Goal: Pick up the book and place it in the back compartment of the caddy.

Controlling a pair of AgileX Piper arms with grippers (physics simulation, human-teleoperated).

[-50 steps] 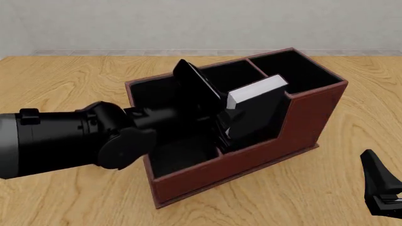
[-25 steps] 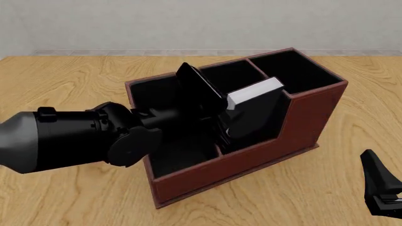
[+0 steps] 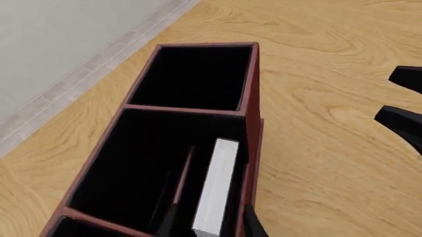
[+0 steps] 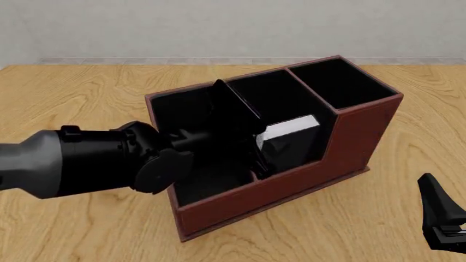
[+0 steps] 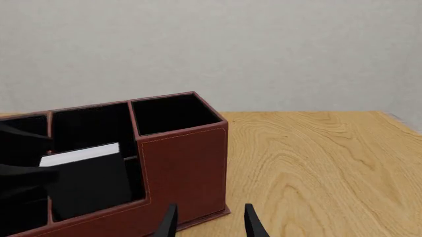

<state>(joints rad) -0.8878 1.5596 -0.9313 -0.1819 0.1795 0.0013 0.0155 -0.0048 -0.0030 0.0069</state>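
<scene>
the left end effector grips the book, half sunk in the back compartment of the caddy mid-table; best lower it upright, clear of the divider, then let go; right end effector idles, narrowly parted.

A light wooden worktop with wavy grain fills the scene. Behind its far edge stands a plain pale grey wall with a low skirting strip.
</scene>
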